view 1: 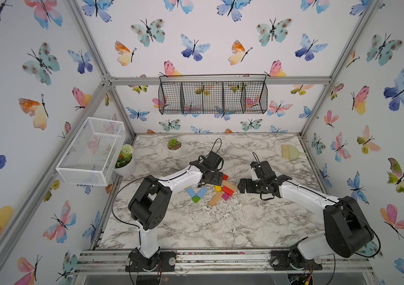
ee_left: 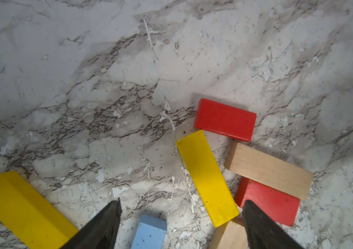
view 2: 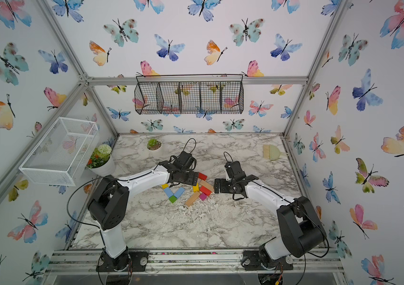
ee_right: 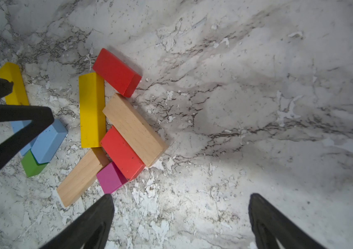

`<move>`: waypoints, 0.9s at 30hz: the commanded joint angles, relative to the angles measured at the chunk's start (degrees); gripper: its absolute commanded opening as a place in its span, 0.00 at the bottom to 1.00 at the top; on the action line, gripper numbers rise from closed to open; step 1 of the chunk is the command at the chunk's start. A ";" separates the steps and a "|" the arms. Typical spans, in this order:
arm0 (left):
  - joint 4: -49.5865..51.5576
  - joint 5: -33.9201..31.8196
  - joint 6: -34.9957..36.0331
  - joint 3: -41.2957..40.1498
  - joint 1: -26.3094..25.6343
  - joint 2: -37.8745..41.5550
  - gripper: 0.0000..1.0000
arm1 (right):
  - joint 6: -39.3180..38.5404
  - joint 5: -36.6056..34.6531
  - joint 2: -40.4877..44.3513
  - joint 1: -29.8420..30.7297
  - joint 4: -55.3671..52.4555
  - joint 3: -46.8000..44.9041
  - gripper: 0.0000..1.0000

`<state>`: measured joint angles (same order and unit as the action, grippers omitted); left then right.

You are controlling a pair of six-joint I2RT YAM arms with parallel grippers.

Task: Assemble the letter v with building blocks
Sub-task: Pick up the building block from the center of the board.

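While my left pincer (ee_left: 182, 205) hung apart, empty, I judged it should straddle the right-hand yellow bar (ee_left: 206, 179) squarely.

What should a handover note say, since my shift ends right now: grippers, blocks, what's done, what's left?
Left gripper: open, empty, above the pile's yellow bar.
Right gripper: open, empty, over bare table beside the pile.
Done: a green cube and two blue bars form a small V. A second yellow bar lies at one arm's far end.
Pile: red bars, tan bars and a magenta cube, bunched together.
Left: probably lengthen the other arm with the pile's yellow bar.
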<state>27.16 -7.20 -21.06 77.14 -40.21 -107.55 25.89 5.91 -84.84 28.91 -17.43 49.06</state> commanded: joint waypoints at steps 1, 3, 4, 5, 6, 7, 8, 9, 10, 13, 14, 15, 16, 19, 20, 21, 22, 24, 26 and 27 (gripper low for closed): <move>1.93 0.96 -0.09 1.37 -0.27 -1.97 0.86 | -0.40 0.86 0.63 -0.42 0.80 -1.05 0.99; 1.96 0.96 -0.12 1.75 -0.29 -2.88 0.86 | -0.48 1.07 0.70 -0.51 0.82 -1.32 0.99; 1.99 0.96 -0.16 1.86 -0.26 -3.26 0.85 | -0.51 1.18 0.73 -0.52 1.06 -1.48 0.99; 1.95 0.96 -0.16 2.12 -0.31 -3.58 0.85 | -0.49 1.36 0.81 -0.52 1.15 -1.67 0.99; 1.87 1.01 -0.23 2.22 -0.29 -3.79 0.85 | -0.49 1.42 0.89 -0.52 1.29 -1.82 0.99; 1.77 1.09 -0.22 2.43 -0.31 -4.06 0.85 | -0.49 1.49 0.90 -0.57 1.42 -1.99 0.99; 1.76 1.14 -0.22 2.66 -0.31 -4.36 0.85 | -0.58 1.64 1.03 -0.59 1.43 -2.11 0.99; 1.68 1.22 -0.25 2.87 -0.25 -4.55 0.85 | -0.60 1.59 1.03 -0.60 1.50 -2.21 0.99; 1.72 1.18 -0.23 3.10 -0.29 -4.84 0.85 | -0.58 1.64 1.09 -0.61 1.59 -2.38 0.99; 1.76 1.14 -0.27 3.94 -0.31 -5.88 0.85 | -0.67 1.50 1.25 -0.61 1.59 -2.56 0.99; 1.75 1.14 -0.31 4.18 -0.36 -6.22 0.85 | -0.75 1.47 1.25 -0.61 1.57 -2.61 0.99; 1.67 1.09 -0.45 4.39 -0.30 -6.52 0.85 | -0.75 1.41 1.34 -0.54 1.57 -2.65 0.99; 1.71 1.05 -0.55 4.62 -0.31 -6.53 0.85 | -0.75 1.44 1.41 -0.56 1.52 -2.65 0.99; 1.84 0.62 -0.41 5.01 -0.31 -8.61 0.83 | -0.67 1.62 1.60 -0.69 1.66 -2.83 0.99; 2.02 0.39 -0.36 5.13 -0.31 -8.95 0.83 | -0.69 1.65 1.61 -0.69 1.74 -2.90 0.99; 2.02 0.50 -0.31 5.19 -0.32 -9.14 0.83 | -0.67 1.81 1.52 -0.69 1.76 -3.00 0.99; 2.02 0.52 -0.28 5.17 -0.29 -9.41 0.82 | -0.68 1.92 1.52 -0.69 1.87 -3.07 0.99; 2.02 0.52 -0.24 5.23 -0.31 -9.85 0.82 | -0.61 2.12 1.43 -0.69 2.12 -3.18 0.99; 2.11 0.37 -0.23 5.35 -0.33 -10.31 0.81 | -0.72 2.25 1.34 -0.69 2.13 -3.27 0.99; 2.15 0.35 -0.21 5.45 -0.31 -10.51 0.81 | -0.74 2.19 1.34 -0.69 2.22 -3.31 0.99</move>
<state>27.79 -6.55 -21.06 81.91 -40.25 -117.08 25.82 7.53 -84.58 28.47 -15.73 46.44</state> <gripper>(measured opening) 0.812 0.991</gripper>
